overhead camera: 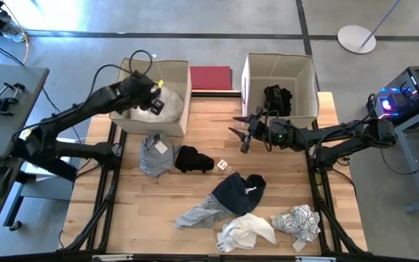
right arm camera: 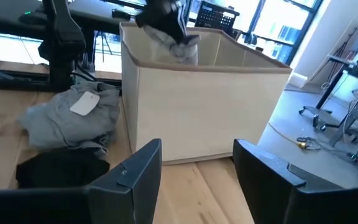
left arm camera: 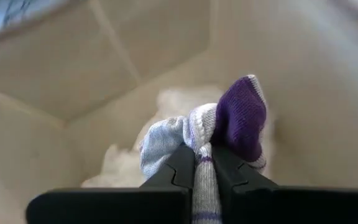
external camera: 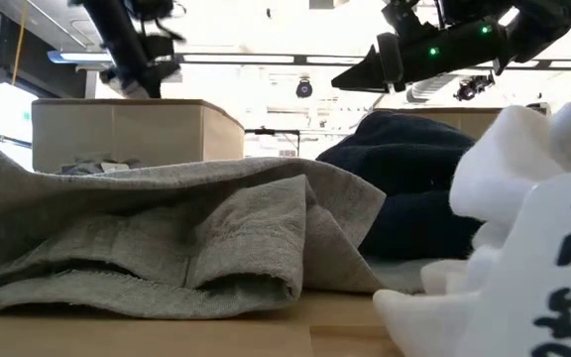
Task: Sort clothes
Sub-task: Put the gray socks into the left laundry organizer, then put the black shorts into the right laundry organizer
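We see the wooden surface (overhead camera: 158, 211) carrying two beige fabric boxes. The left box (overhead camera: 177, 102) holds pale garments; the right box (overhead camera: 297, 109) holds a black garment (overhead camera: 276, 98). Loose clothes lie on the surface: a grey garment (overhead camera: 153, 153) and a black one (overhead camera: 193, 159) just in front of the left box, then a navy garment (overhead camera: 235, 191), a light grey one (overhead camera: 198, 212), a white one (overhead camera: 244, 231) and a black-and-white patterned one (overhead camera: 298, 220) nearer the front edge.

The left pincer (overhead camera: 153, 98) hangs over the left box, its fingers together and clamped on a white sock with a purple toe (left arm camera: 229, 124); the left wrist view shows this clamp and the pale fabric beneath.

The right pincer (overhead camera: 244, 132) hovers above the surface beside the right box, fingers partly open and empty, as the right wrist view confirms (right arm camera: 197, 168).
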Robot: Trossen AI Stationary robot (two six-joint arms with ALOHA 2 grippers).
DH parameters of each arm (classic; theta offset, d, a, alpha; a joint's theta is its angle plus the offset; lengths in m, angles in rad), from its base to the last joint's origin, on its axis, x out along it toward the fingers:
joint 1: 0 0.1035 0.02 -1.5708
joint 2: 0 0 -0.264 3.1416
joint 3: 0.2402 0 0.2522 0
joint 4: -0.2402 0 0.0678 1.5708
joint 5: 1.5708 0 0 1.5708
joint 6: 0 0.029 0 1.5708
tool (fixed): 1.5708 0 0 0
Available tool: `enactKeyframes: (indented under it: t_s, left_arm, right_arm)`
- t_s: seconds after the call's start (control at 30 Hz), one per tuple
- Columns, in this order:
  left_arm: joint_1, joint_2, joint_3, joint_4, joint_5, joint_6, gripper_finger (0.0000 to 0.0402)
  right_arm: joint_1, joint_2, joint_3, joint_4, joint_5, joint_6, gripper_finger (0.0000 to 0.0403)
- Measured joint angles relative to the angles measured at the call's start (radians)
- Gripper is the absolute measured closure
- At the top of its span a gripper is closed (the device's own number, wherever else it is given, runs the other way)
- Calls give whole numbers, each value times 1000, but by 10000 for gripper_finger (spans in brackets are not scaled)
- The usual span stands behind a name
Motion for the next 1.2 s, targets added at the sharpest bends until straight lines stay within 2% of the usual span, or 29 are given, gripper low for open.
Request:
enactKeyframes:
  t_s: [0.1,0.3,0.4,0.5,0.63,0.77,0.83,0.9,1.03,1.2]
  left_arm:
    - [39,49,-3,2,-4,51,355]
    - [63,83,13,11,31,127,258]
    - [63,65,35,-16,-3,141,216]
    - [61,30,61,-43,-50,117,191]
    - [27,-44,63,-43,-47,97,185]
    - [-63,-108,59,-26,-46,90,192]
    - [-129,-144,26,37,-43,94,196]
    - [-205,-180,-17,120,4,115,200]
    - [-372,-250,-116,329,141,171,206]
    - [-544,-315,-247,512,152,229,216]
  right_arm:
    - [0,0,0,-4,0,34,215]
    - [1,0,0,-10,-20,72,215]
    - [1,0,0,-12,-21,92,215]
    - [10,0,0,-12,-20,113,215]
    - [50,-4,0,-12,-20,121,215]
    - [109,-25,12,-22,-19,120,215]
    - [144,-32,30,-35,-19,113,215]
    - [183,-35,56,-76,2,86,215]
    - [287,-31,138,-255,115,70,215]
    - [369,-31,278,-532,165,238,215]
